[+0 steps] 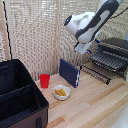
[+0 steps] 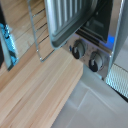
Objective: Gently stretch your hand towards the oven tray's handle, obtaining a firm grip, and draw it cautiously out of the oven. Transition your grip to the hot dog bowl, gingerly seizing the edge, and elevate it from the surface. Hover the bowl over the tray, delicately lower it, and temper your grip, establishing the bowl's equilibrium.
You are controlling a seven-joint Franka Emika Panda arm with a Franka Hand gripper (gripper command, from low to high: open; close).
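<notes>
I see the oven tray [image 1: 98, 69] already pulled out of the oven [image 1: 113, 54]. The hot dog bowl [image 1: 61, 92] waits on the table [image 1: 95, 102], untouched. My gripper [image 1: 81, 48] hovers near the oven; its opening I cannot tell.

oven [image 1: 112, 54] cropped at edge, hand in view

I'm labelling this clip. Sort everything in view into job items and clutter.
Job items: oven, oven tray, oven tray's handle, hot dog bowl, gripper.

Just lying about: red cup, dark blue book standing upright, black fabric case, wooden table.
</notes>
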